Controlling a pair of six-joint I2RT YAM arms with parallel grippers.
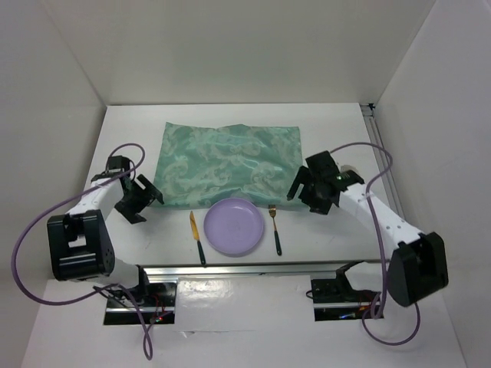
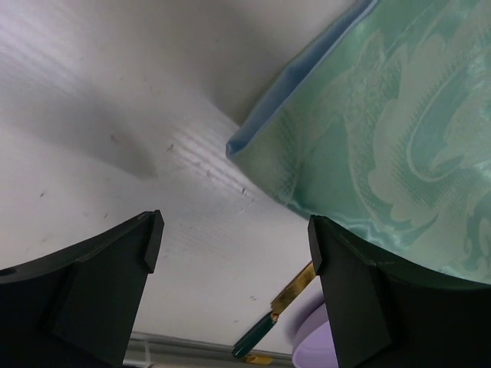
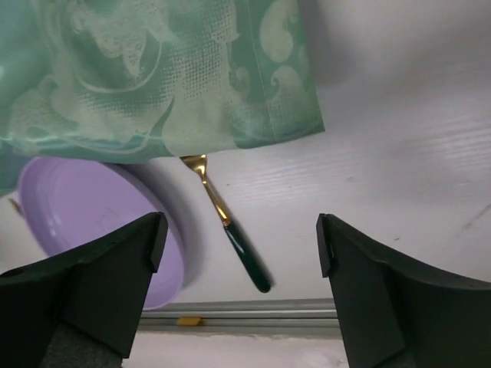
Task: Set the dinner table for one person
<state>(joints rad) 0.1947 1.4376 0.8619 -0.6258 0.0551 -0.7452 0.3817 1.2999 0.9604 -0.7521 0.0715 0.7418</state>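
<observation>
The white dinner table [image 1: 138, 126] carries a teal-green patterned cloth mat [image 1: 230, 161] across its middle. In front of the mat lies a purple plate [image 1: 234, 226], with a gold knife with a dark green handle [image 1: 196, 236] to its left and a matching gold fork [image 1: 275, 228] to its right. My left gripper [image 1: 138, 198] hovers open over bare table off the mat's left near corner [image 2: 253, 153], empty. My right gripper [image 1: 311, 188] stands open and empty by the mat's right near corner [image 3: 299, 115], to the right of the fork [image 3: 230, 230] and the plate [image 3: 84, 207].
White walls close the table in at the back and both sides. A metal rail [image 1: 253, 268] runs along the near edge, also seen in the right wrist view as a rail [image 3: 245, 313]. Purple cables loop from both arms.
</observation>
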